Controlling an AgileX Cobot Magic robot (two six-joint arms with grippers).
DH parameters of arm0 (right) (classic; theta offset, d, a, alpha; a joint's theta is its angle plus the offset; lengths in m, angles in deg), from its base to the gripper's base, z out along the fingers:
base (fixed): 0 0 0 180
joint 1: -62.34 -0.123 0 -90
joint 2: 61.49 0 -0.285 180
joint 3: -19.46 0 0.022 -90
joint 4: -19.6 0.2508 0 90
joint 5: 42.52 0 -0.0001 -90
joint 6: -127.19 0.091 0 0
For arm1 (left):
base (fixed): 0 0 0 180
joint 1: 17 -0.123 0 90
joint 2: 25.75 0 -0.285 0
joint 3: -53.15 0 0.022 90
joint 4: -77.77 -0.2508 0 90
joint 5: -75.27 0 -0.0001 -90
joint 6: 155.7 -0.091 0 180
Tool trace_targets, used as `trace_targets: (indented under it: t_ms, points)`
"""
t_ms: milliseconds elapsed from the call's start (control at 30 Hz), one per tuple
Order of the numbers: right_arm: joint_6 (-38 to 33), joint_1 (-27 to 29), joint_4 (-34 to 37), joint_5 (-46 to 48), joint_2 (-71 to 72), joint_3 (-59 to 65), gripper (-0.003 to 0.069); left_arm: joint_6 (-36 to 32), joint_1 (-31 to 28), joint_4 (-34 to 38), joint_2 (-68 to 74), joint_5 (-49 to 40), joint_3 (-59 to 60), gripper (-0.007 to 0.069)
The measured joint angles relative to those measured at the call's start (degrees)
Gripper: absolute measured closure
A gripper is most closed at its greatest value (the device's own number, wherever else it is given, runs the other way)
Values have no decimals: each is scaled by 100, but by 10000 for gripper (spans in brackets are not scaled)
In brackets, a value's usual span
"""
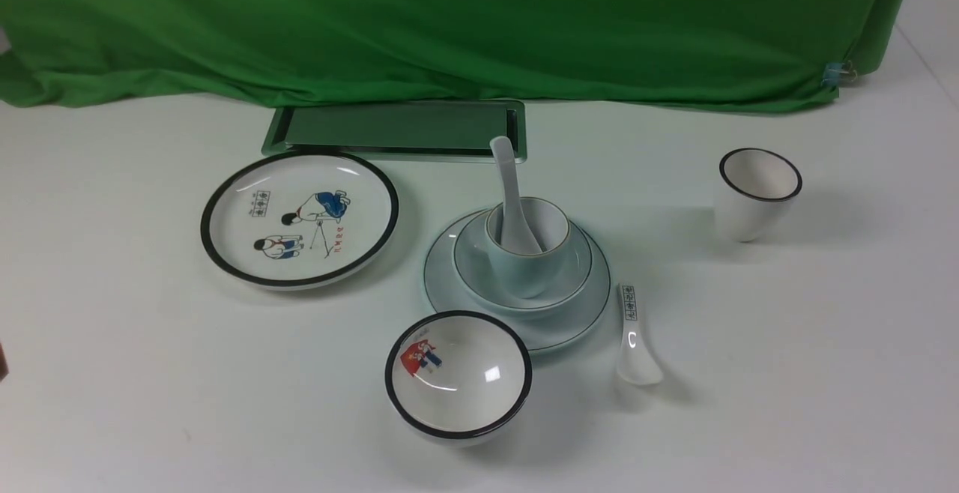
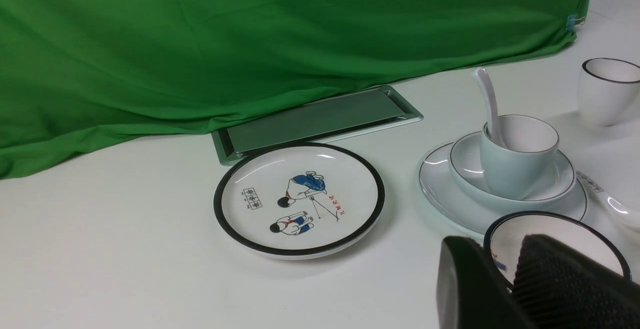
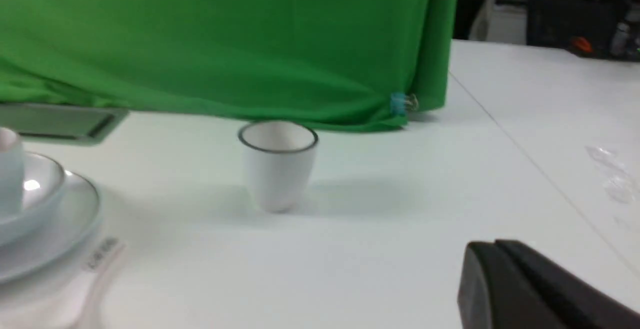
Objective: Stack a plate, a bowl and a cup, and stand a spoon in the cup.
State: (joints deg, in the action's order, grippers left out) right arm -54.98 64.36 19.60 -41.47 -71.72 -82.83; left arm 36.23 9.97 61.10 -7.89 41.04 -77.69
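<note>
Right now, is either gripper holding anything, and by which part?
Nothing is held: the black left gripper is slightly parted with nothing between, the black right gripper shut on nothing.

The right wrist view was blurred; its edge cut off the plate (image 3: 65, 234), the bowl (image 3: 40, 191) and the cup (image 3: 10, 174). The left gripper (image 2: 492, 251), itself cropped, hid part of the black-rimmed bowl (image 2: 565, 236). The spoon (image 1: 506, 171) had its scoop partly hidden inside the cup.
</note>
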Motion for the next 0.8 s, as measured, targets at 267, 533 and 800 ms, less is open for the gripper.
trace_targets:
  t_ms: [267,533,800]
  points:
    - [27,24,-93,1076,236,0,650,0,0,0,0,0,0,513]
    - [52,24,-95,1155,244,0,642,0,0,-1,0,0,0,505]
    - [69,24,-95,1155,244,0,601,0,0,-1,0,0,0,494]
